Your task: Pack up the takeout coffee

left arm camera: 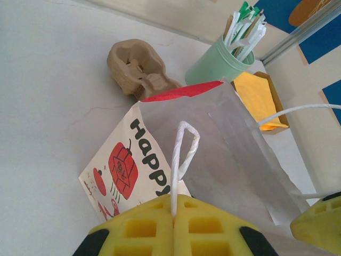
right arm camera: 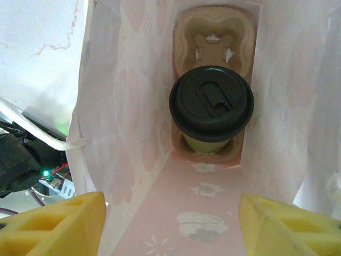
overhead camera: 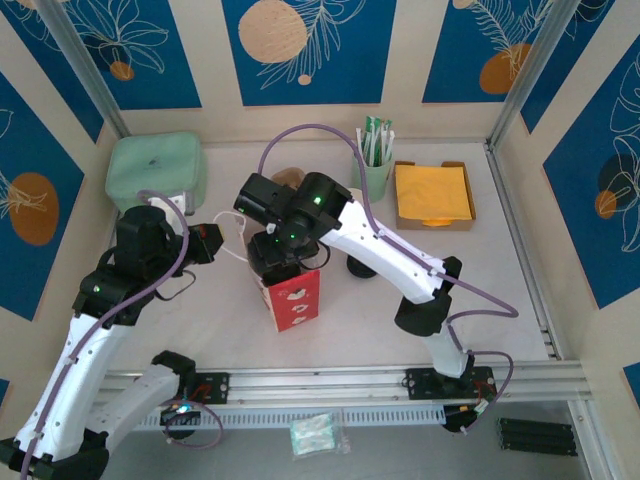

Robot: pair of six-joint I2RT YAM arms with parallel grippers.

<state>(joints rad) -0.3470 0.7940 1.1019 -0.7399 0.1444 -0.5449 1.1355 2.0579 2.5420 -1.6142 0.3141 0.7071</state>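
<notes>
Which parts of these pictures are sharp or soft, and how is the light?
Right wrist: coffee sharp, near yellow fingers soft, light glowing through the bag walls. Left wrist: bag print crisp. Top external: even light, faint shadows on the table.

The only readable lettering is the black word "HAPP", printed in capitals running sideways down the white face of the bag (left arm camera: 213, 154) beside red cartoon drawings, with its end passing out of sight behind the yellow pads of the left gripper (left arm camera: 173, 216).
</notes>
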